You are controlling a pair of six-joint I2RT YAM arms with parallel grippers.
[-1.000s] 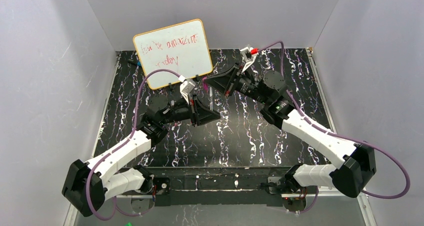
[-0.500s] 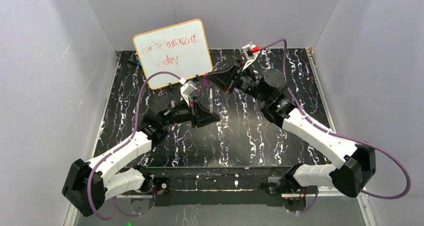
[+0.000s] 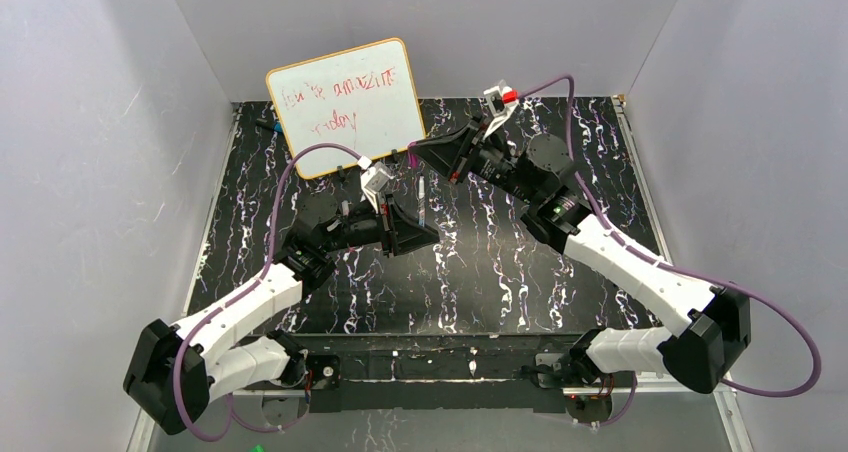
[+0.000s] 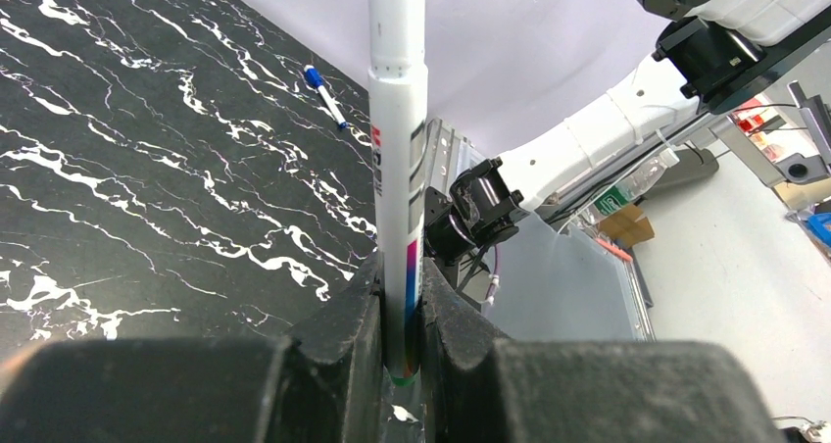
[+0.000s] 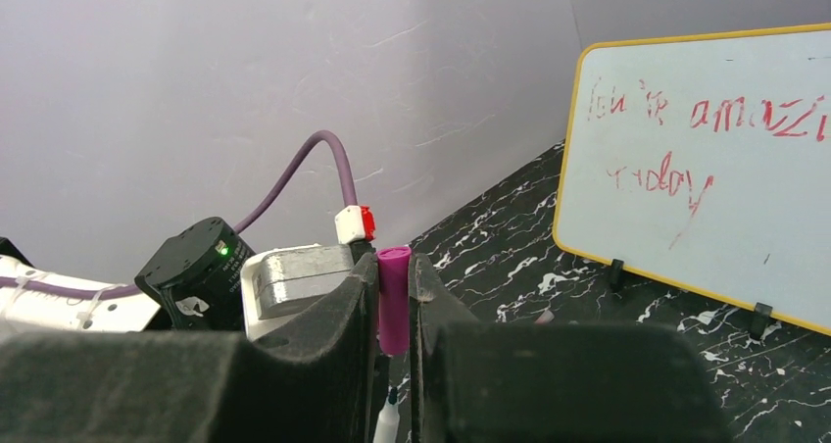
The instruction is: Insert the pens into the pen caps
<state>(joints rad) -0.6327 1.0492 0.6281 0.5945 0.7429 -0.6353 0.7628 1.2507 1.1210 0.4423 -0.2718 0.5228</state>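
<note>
— Two pens to cap, and one is done as far as the views show. The other pair is in hand: the left tool (image 4: 402,301) is clamped tight on the coloured end of the white pen (image 4: 397,149), which stands straight up out of the jaws.

— And the right tool (image 5: 393,267)?

— Closed on a magenta cap (image 5: 394,311), pinched across its sides and held above the counter (image 3: 480,272) near the whiteboard (image 3: 345,104).

— How close are pen and cap?

— Very near, but apart. From the right wrist, the pen's tip shows just below the cap, roughly in line with it and not yet inside. Judging by that, pushing the two together is the step in hand.

— The second pen and its cap?

— They are already together. A blue-tipped marker (image 4: 323,92) lies on the counter, well away from both tools, and it is already capped.
</note>
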